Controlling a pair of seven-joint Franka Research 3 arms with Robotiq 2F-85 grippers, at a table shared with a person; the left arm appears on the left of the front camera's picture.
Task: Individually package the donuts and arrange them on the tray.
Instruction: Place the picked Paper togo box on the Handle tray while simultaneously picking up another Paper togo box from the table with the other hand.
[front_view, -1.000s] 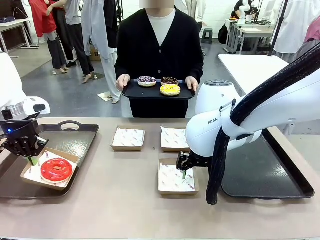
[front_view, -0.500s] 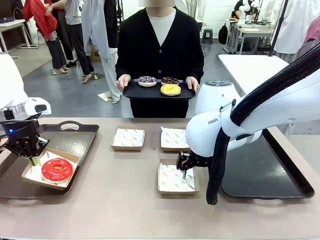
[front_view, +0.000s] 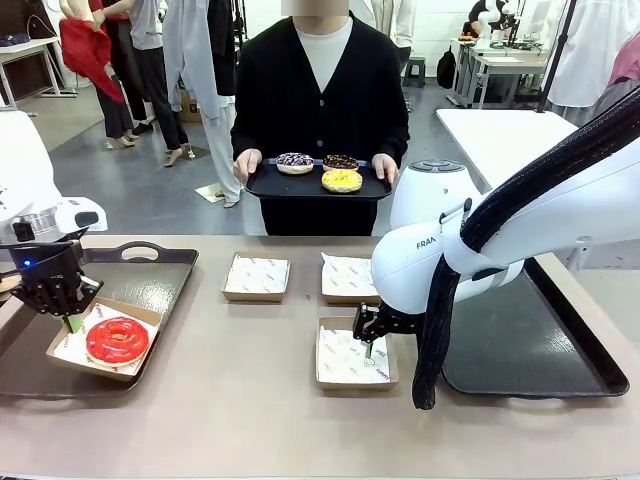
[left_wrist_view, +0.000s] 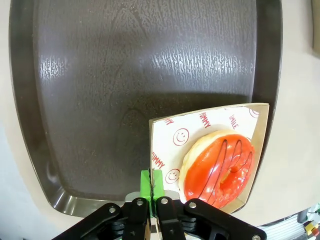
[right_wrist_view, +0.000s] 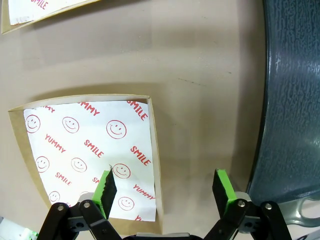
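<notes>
A glossy red donut (front_view: 117, 339) (left_wrist_view: 220, 167) lies in a paper-lined cardboard box (front_view: 66, 351) (left_wrist_view: 260, 120) on the dark left tray (front_view: 150, 275) (left_wrist_view: 125, 75). My left gripper (front_view: 68, 320) (left_wrist_view: 152, 182) is pinched shut on that box's near edge. My right gripper (front_view: 369, 345) (right_wrist_view: 165, 187) is open, with one finger over the liner of an empty box (front_view: 345, 365) (right_wrist_view: 75, 145) and the other over the table outside its wall. Across the table a person holds a black tray (front_view: 262, 185) with a purple donut (front_view: 294, 161), a chocolate donut (front_view: 340, 160) and a yellow donut (front_view: 341, 179).
Two more empty lined boxes (front_view: 256, 276) (front_view: 348, 277) sit mid-table. A second dark tray (front_view: 540, 340) (right_wrist_view: 295, 100) lies at the right, just beside my right gripper. My right arm's white body crosses the table's right half.
My left gripper has shifted slightly right with the red donut's box on the tray. My right arm and the person's tray have stayed put.
</notes>
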